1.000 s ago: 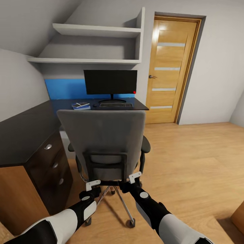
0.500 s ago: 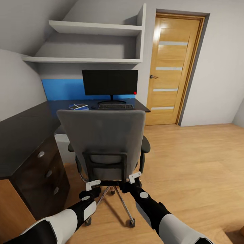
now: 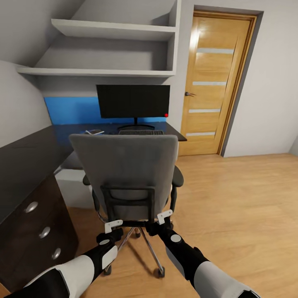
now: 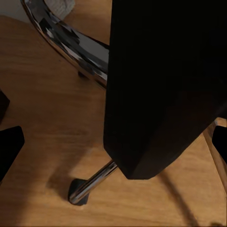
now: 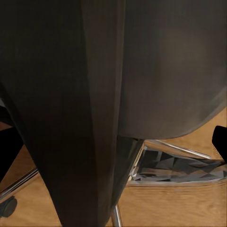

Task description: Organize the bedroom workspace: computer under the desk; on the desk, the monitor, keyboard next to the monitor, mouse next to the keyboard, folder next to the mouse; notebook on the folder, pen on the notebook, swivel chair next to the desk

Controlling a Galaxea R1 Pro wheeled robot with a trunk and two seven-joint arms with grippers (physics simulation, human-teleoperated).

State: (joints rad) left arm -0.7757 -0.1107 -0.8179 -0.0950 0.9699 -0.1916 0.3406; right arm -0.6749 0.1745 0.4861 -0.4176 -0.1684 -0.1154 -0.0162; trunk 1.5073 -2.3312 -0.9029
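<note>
Swivel chair (image 3: pixel 124 174): matt grey cloth back, glossy chrome legs. Wood floor (image 3: pixel 231 215). Glossy dark desk (image 3: pixel 29 153).

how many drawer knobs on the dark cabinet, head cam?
3 round silver knobs on the dark wooden cabinet front: top, middle, bottom, running diagonally down toward the left arm. More could be hidden off-frame.

Head high behind swivel chair (image 3: pixel 124 174); wrists close underneath.

The swivel chair (image 4: pixel 161 90)'s dark underside and chrome legs above wooden floor (image 4: pixel 42 123).
</note>
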